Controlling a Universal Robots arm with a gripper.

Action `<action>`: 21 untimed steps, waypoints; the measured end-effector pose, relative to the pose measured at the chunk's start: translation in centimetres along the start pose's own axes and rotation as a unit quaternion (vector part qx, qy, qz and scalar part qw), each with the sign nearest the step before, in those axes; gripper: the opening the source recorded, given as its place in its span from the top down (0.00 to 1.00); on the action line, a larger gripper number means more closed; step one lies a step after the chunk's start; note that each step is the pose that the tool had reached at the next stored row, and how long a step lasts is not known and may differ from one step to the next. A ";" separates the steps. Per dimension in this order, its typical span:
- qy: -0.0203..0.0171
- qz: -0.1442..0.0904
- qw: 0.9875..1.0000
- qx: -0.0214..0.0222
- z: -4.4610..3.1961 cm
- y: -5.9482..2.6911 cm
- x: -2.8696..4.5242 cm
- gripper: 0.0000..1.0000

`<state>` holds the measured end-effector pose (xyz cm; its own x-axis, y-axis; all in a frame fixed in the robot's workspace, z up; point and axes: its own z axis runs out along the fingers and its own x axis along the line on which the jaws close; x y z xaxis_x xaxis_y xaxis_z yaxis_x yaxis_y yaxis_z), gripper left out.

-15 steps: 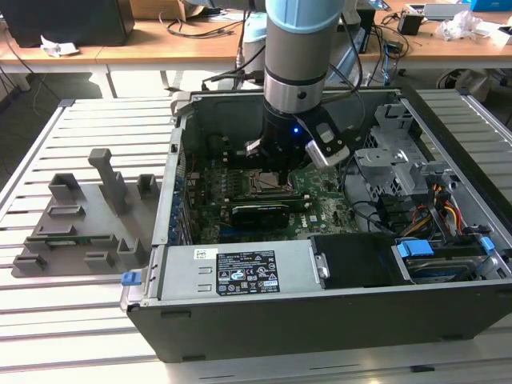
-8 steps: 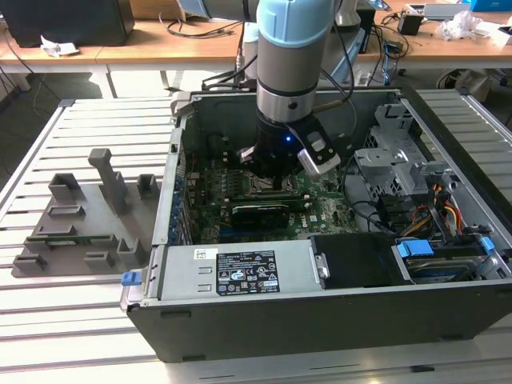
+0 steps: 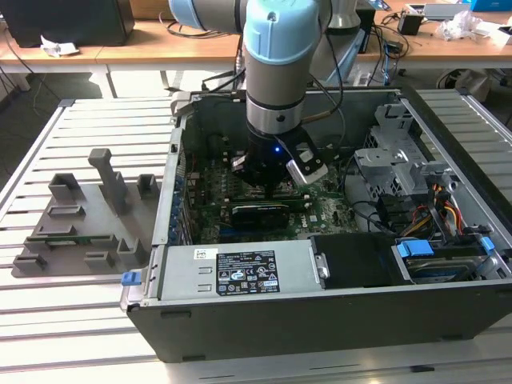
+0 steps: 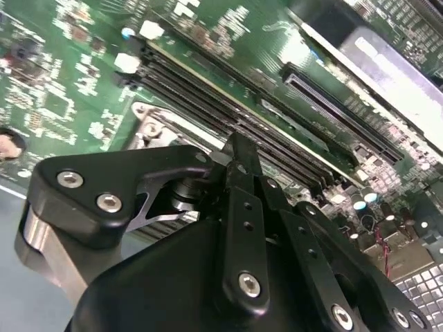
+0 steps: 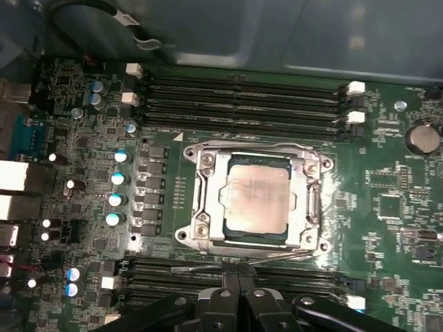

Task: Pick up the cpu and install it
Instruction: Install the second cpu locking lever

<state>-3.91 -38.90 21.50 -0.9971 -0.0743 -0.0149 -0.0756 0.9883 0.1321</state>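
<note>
- Currently we see the cpu (image 5: 257, 200) lying flat in its socket (image 5: 201, 207) on the board (image 5: 387, 200).
- Our gripper (image 5: 237, 294) hangs just beside it, fingers together, holding nothing.
- We judge seating needs the chip square and level, unforced.
</note>
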 end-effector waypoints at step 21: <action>0.000 0.000 1.000 0.000 1.04 0.76 2.99 0.89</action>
<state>-6.94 -38.23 20.53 -0.9971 -0.0750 -0.0150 -0.0764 0.9883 0.1321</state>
